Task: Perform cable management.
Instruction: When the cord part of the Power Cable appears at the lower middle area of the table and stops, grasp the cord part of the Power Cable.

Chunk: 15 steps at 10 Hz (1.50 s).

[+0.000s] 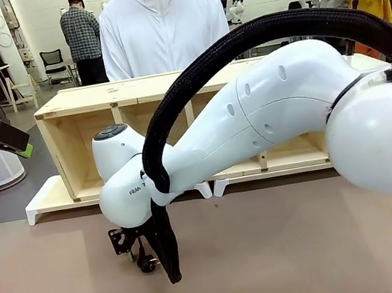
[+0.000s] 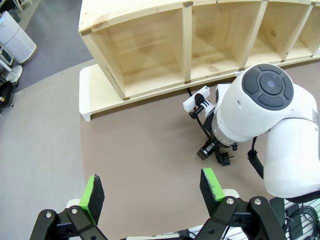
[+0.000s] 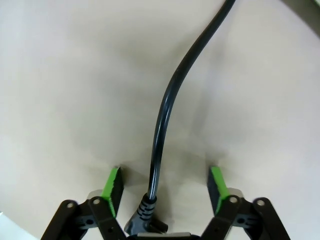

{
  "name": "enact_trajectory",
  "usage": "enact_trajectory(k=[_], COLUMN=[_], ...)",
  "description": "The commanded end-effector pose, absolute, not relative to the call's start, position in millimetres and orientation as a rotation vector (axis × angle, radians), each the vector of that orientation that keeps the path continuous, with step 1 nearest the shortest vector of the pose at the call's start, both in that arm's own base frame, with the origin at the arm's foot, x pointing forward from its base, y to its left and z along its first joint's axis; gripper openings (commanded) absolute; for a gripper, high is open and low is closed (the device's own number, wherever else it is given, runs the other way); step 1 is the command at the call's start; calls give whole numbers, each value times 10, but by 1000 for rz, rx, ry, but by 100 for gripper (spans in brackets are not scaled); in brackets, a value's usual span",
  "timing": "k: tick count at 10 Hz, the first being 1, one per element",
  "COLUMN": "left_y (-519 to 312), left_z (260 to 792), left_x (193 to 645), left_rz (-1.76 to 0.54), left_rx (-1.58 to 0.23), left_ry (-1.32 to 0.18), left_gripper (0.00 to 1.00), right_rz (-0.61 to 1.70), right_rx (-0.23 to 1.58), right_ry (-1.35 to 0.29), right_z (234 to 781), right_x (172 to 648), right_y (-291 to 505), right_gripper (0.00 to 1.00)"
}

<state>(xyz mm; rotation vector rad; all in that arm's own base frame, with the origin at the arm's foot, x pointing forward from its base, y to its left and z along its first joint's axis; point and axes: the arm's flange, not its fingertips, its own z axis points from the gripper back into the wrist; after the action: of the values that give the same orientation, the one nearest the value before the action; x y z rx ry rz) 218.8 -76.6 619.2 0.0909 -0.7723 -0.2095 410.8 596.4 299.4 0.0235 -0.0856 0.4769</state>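
Cable (image 3: 161,115) lies on the table (image 3: 60,75), near side, left of centre. I see its plug end sitting between the right gripper's (image 3: 164,174) spread pads, clear of both. Left gripper (image 2: 150,178) hangs spread too, high at the left.

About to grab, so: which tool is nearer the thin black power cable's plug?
Right. The right tool straddles the thin black power cable at its plug, jaws either side, not touching. The left tool hangs raised, well away.
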Motion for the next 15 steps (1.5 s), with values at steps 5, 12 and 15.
enact_trajectory(k=[5,12,15], left_y=[-771,-771,-771], left_z=[6199,6199,6199], left_x=[2203,2203,2203], left_rz=[-210,-210,-210], left_rx=[90,90,90], left_ry=[-783,-783,-783], left_gripper=[100,100,100], right_rz=[367,318,348], right_rx=[-14,-16,-3], right_ry=[-52,-29,-55], right_z=[3067,3083,3082], right_x=[3983,3906,3971], right_y=[6053,6049,6039], right_gripper=[30,0,0])
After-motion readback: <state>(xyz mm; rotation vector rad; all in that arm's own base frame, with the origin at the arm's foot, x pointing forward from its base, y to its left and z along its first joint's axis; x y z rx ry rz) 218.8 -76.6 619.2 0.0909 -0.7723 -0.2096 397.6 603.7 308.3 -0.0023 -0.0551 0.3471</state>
